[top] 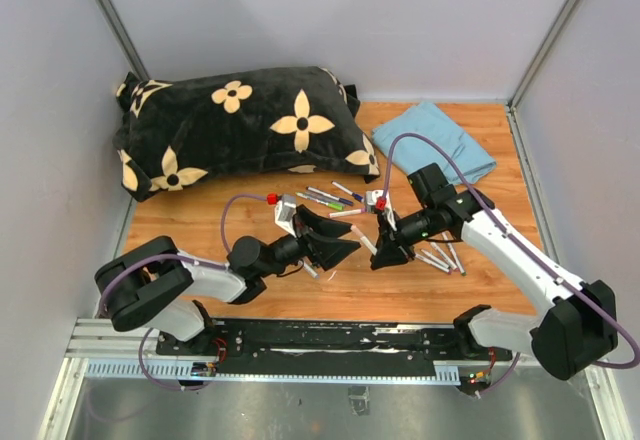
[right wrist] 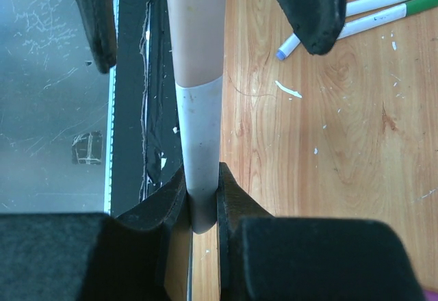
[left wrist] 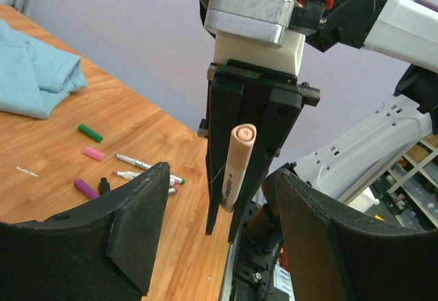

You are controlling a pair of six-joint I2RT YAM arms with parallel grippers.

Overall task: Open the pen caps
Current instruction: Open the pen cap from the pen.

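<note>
Right end effector (right wrist: 202, 195): narrow, its two fingers clamped on the pale barrel of a pen (right wrist: 200, 130), which it holds clear of the counter (top: 400, 295).
Peach cap (left wrist: 237, 152): seated on the held pen, at the end pointing away from the right end effector and toward the left one.
Left end effector (left wrist: 222, 205): wide, one finger on each side of the peach cap with a gap on both sides; it holds nothing.
Loose caps: a green cap (left wrist: 89, 133), pink cap (left wrist: 94, 153), purple cap (left wrist: 86, 189) and black cap (left wrist: 104, 185) lie on the counter off to one side of the left end effector, well apart from it.
Other pens (top: 330, 200): scattered on the counter beyond both end effectors.
Blue cloth (top: 440, 140): flat on the counter, far beyond the right end effector.
Pillow (top: 240, 125): black with cream flowers, far beyond the left end effector.
</note>
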